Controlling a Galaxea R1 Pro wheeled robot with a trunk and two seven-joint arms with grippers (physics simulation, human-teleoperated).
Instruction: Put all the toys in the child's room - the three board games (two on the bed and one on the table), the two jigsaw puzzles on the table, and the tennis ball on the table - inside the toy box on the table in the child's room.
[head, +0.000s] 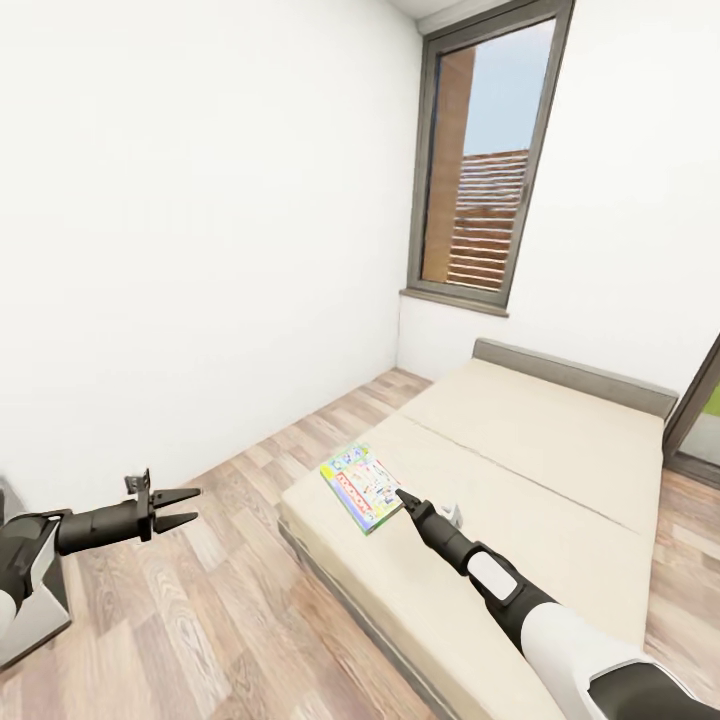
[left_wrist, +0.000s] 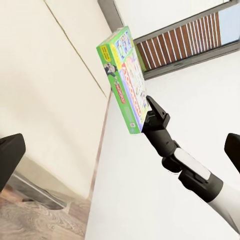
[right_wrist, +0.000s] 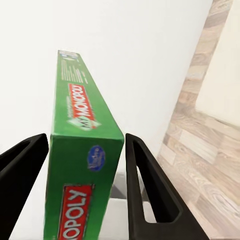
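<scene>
One board game (head: 362, 486) above bed (head: 560, 470), right gripper (head: 402, 495) holding it, left gripper (head: 182, 507) released

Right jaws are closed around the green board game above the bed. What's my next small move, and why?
Probably keep the right gripper closed and carry the game away: in the right wrist view its jaws are closed against both sides of the green-edged board game, and it is already off the bed.

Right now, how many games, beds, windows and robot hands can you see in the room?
Games: 1, the green game box held above the bed, between the right hand's fingers
Beds: 1, the beige bed
Windows: 1, the tall window
Robot hands: 2, the left hand and the right hand
Total: 5
</scene>
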